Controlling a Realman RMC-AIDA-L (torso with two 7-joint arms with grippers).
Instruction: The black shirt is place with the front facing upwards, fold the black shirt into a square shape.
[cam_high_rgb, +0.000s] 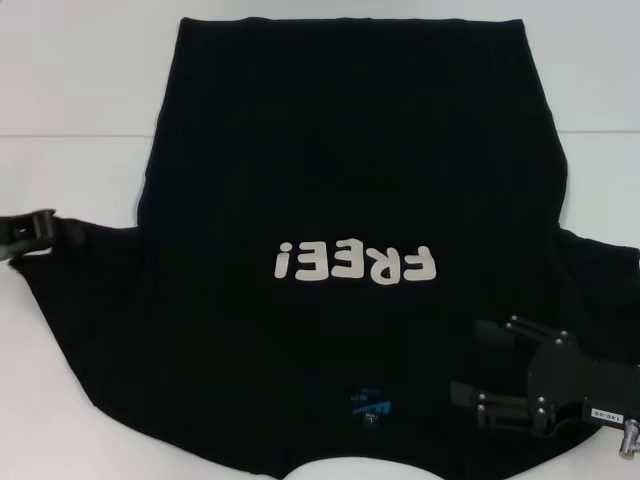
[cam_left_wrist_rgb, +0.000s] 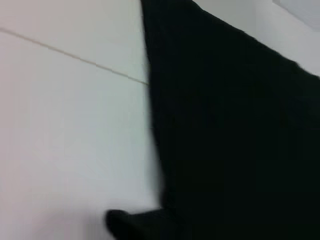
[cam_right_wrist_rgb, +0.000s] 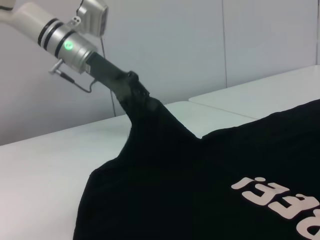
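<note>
The black shirt (cam_high_rgb: 350, 180) lies spread front-up on the white table (cam_high_rgb: 70, 90), its cream letters "FREE!" (cam_high_rgb: 355, 264) upside down to me and its blue neck label (cam_high_rgb: 368, 405) near the front edge. My left gripper (cam_high_rgb: 62, 232) is at the shirt's left sleeve. In the right wrist view this gripper (cam_right_wrist_rgb: 134, 94) is shut on the sleeve and pulls the fabric up into a peak. My right gripper (cam_high_rgb: 466, 362) is open over the shirt's right shoulder area, holding nothing. The left wrist view shows the black fabric (cam_left_wrist_rgb: 240, 140) beside bare table (cam_left_wrist_rgb: 65, 140).
A seam runs across the tabletop (cam_high_rgb: 70, 135) behind the left sleeve. A pale wall (cam_right_wrist_rgb: 200, 45) stands behind the table. The shirt's right sleeve (cam_high_rgb: 605, 270) reaches toward the table's right side.
</note>
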